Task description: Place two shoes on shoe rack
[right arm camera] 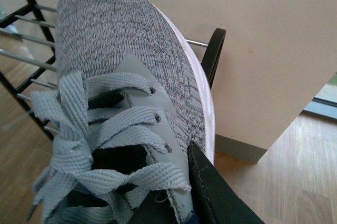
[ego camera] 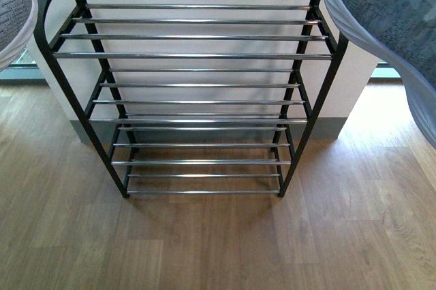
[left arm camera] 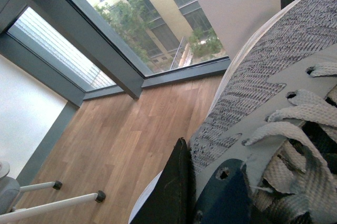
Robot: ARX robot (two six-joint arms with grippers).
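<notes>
Shoe rack (ego camera: 184,55): stands on the wooden floor (ego camera: 218,249) against the pale wall, centred in the front view, with four tiers of silver bars
Right shoe (ego camera: 388,18): raised at the front view's upper right, its white sole edge overlapping the rack's right top corner, toe towards the wall
Left shoe (ego camera: 10,11): raised at the upper left, near the rack's rounded left corner, only partly in frame
Right gripper (right arm camera: 184,203): clenched on the right shoe's side by the laces, one black finger showing outside
Left gripper (left arm camera: 189,197): grasping the left shoe's side, black finger against the knit
</notes>
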